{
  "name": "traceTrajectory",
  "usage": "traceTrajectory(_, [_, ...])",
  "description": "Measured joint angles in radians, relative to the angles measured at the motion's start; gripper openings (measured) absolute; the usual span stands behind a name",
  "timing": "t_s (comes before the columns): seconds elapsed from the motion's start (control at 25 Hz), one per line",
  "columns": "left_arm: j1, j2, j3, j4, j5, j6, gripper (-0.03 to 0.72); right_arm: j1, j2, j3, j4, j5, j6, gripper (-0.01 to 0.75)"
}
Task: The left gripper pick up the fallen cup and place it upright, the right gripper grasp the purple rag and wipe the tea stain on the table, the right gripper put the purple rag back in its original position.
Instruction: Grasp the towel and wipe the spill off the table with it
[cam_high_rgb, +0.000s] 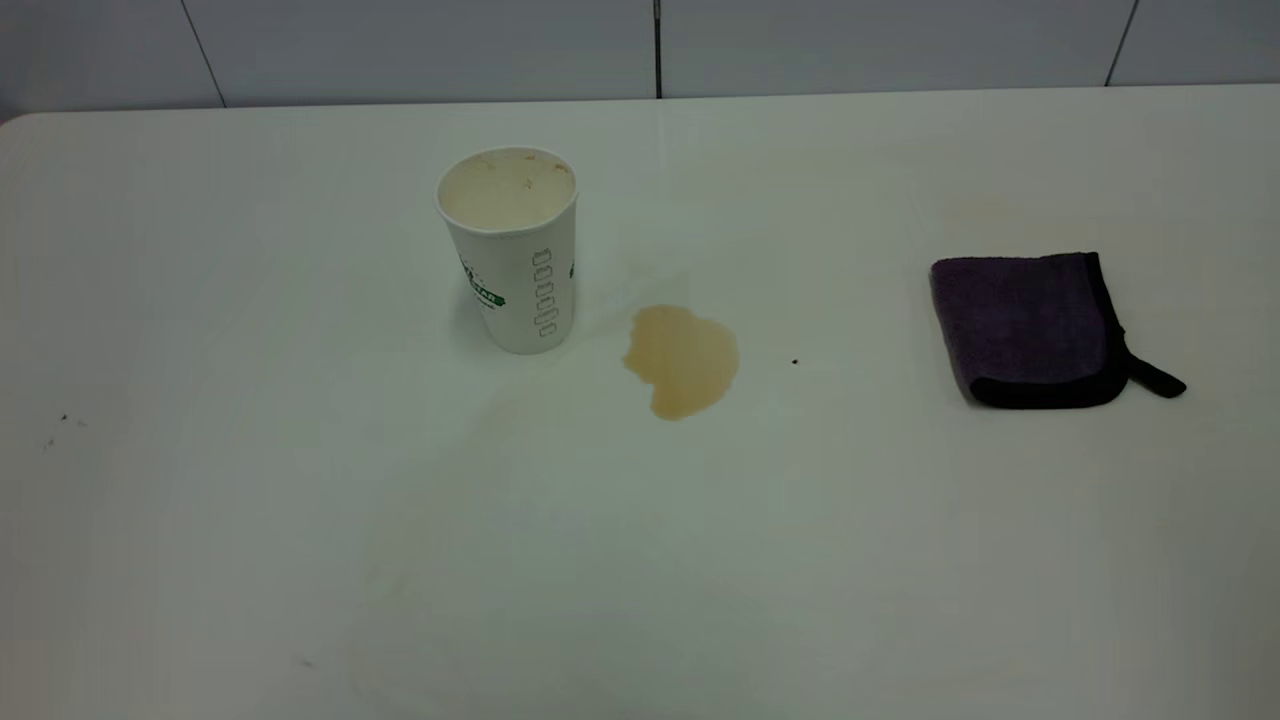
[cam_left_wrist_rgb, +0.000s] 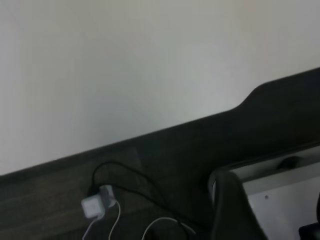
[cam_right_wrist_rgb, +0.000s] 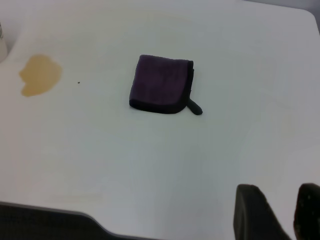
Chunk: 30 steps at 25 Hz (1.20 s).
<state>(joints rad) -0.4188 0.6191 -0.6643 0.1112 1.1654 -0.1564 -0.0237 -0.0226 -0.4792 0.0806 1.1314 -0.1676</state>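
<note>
The cup (cam_high_rgb: 510, 250) already stood upright on the table (cam_high_rgb: 200, 300), a little left of the middle of the exterior view, with its mouth up. Just to its right lay the brown tea stain (cam_high_rgb: 682, 360), not touching the cup. The purple rag (cam_high_rgb: 1030, 328) lay flat at the right side of that view, well apart from the stain, and its black loop tab pointed to the lower right.

So the next step, in my judgement, belonged to the right arm: to take the rag. In the right wrist view the right pincer (cam_right_wrist_rgb: 282, 215) was at the lower right corner, above the table near its edge, with its two dark fingers apart and nothing between them. The rag (cam_right_wrist_rgb: 161, 84) lay toward the upper middle of that frame, and the stain (cam_right_wrist_rgb: 40, 75) was farther on at the upper left.

The left pincer (cam_left_wrist_rgb: 235, 210) was parked away from the table, only partly seen at the lower right of its own view; it was open.
</note>
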Motion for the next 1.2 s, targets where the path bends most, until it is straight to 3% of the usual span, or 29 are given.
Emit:
traceTrajectory(0.4, [0.000,-0.094,0.169,-0.032,-0.035,0.131,0.489,0.000,0.000,0.000,0.000,0.000,0.000,0.239])
traceTrajectory(0.76, [0.005,-0.132,0.178,-0.060,-0.058,0.156,0.489,0.000,0.000,0.000,0.000,0.000,0.000,0.239])
traceTrajectory(0.88, [0.080,-0.166,0.178,-0.064,-0.058,0.164,0.489,0.000,0.000,0.000,0.000,0.000,0.000,0.239])
traceTrajectory(1.2, [0.372,-0.377,0.178,-0.064,-0.055,0.165,0.489,0.000,0.000,0.000,0.000,0.000,0.000,0.239])
